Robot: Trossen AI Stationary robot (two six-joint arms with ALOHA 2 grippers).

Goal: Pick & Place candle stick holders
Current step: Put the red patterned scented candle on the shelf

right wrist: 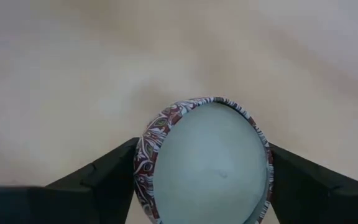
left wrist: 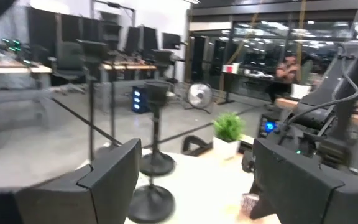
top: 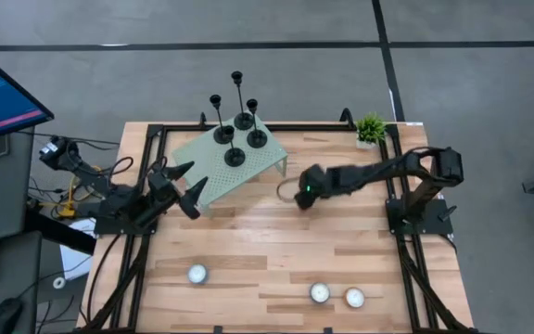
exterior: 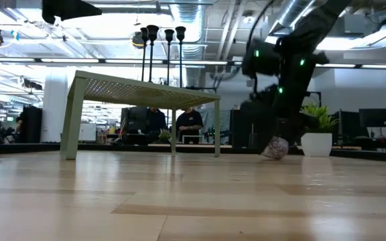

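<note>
On stand [top: 213,176]: 4 holders [top: 235,156] | right tool [right wrist: 201,180] hides patterned tin's [right wrist: 207,163] sides

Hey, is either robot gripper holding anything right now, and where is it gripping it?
The right gripper grips a round tin with a patterned rim by opposite sides of its rim, down at the tabletop. The left gripper is open, holding nothing.

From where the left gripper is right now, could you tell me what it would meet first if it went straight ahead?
Most likely the nearest black candle holder on the green stand. The left gripper is open and empty, with that holder's stem rising between its fingers in the wrist view; depth is hard to judge.
</note>
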